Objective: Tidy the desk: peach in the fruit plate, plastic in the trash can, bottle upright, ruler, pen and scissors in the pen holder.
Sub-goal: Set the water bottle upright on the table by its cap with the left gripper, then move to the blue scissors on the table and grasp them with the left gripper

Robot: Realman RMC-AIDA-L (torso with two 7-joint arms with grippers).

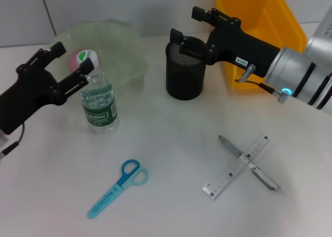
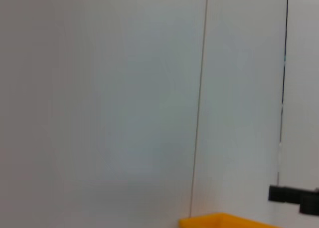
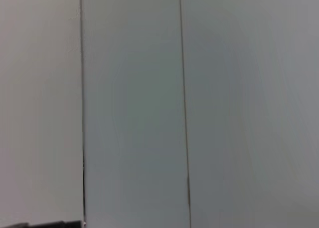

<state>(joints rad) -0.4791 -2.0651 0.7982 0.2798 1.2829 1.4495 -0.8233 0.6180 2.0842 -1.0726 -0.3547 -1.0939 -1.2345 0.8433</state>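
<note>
So on our left side, the left gripper [image 1: 74, 63] sits with its jaws spread wide, one finger up near the bowl's rim and the other right at the cap of the bottle [image 1: 99, 103]. The bottle stands upright on the desk [image 1: 171, 206], just in front of the fruit plate [image 1: 124, 53], and nothing is pinched that we can see. The peach [image 1: 80, 58] is already lying in the plate, partly hidden behind our fingers.

Our right gripper [image 1: 188, 25] hangs over the pen holder [image 1: 184, 76], jaws spread and empty, one fingertip above the cup's near rim and the other further back. The trash can [image 1: 259, 24] stands just behind that arm.

Out on the open desk, the scissors [image 1: 118, 187] lie flat toward the front left. Further right, the pen [image 1: 248, 162] lies crossed over the ruler [image 1: 236, 166], the two touching in an X shape, well apart from the cup.

Both wrist cams mostly show wall; the left one catches a corner of the yellow bin.
</note>
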